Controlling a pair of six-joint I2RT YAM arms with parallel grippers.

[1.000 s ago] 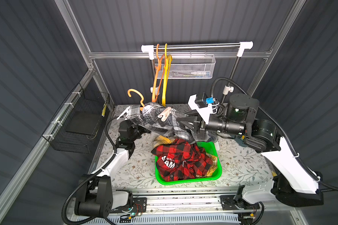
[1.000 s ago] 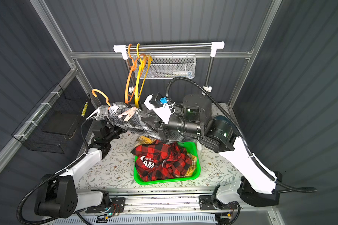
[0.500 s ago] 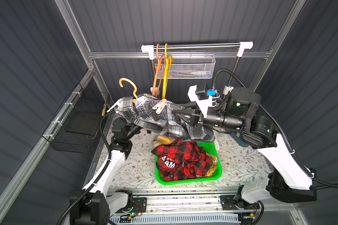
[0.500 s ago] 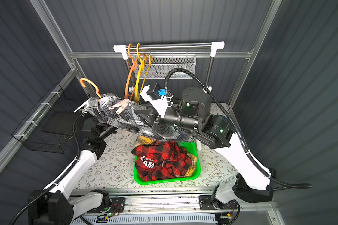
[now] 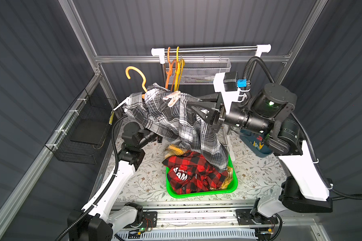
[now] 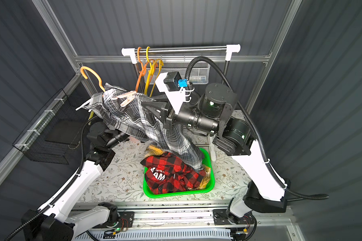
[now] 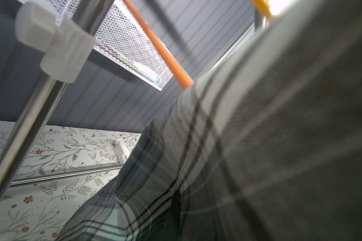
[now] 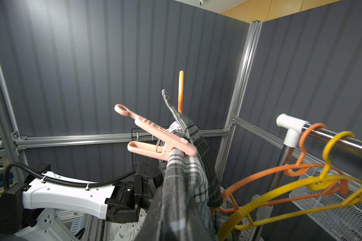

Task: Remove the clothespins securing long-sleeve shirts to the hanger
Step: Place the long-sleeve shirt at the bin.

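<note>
Top views, clothespin near right claw gripping shirt

Fixtures and containers around the work area

A steel rail spans the back, with an orange hanger and a yellow hanger hooked on near one end; a white mesh basket hangs just beneath the rail; a black wire basket is fixed to the side frame; on the flowered cloth sit a green tub near the front and a dark blue bin off to the side.
</note>
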